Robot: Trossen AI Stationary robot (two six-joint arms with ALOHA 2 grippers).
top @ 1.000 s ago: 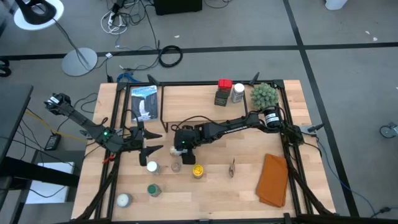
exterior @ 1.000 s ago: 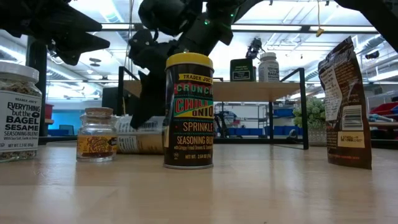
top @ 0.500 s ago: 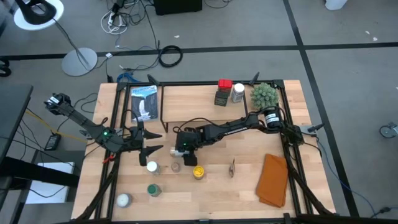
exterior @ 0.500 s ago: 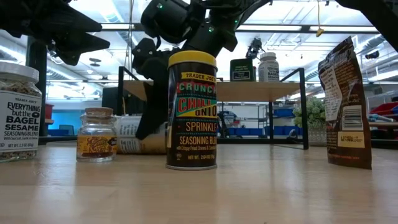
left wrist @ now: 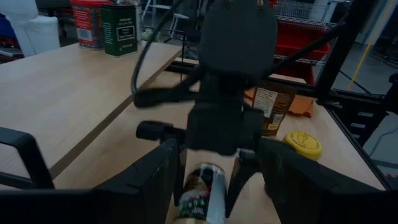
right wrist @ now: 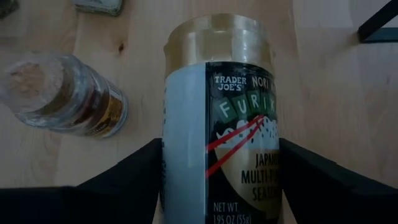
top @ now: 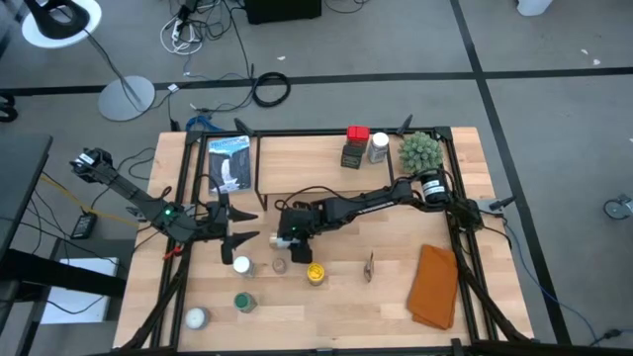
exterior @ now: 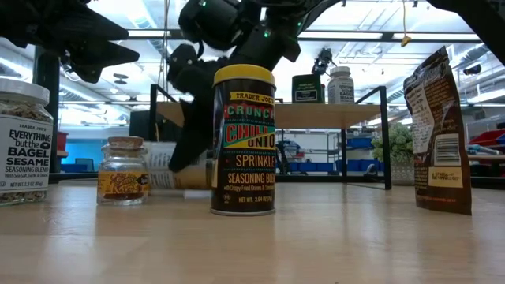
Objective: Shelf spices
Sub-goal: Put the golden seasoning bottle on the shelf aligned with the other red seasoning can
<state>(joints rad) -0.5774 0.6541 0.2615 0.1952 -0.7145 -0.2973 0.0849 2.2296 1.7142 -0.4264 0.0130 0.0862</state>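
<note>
- Right end effector (top: pixel 288 240), frame centre in the high view, straddles the furikake jar (right wrist: pixel 217 134), which lies on its side on the surface (top: pixel 386 297). Fingers flank the body and are clamped on it.
- Left end effector (top: pixel 235 224), left of centre, hangs part open and empty, pointed at the jar.
- Jar looks light, rigid, with a smooth, slick label. It's round, so likely to roll.
- Best hold: mid-body across the diameter, clear of the gold cap.
- Shelf (top: pixel 297 148), upper middle, holds three spices (top: pixel 360 146). Other jars stand lower centre, so there's a risk of knocks.
</note>
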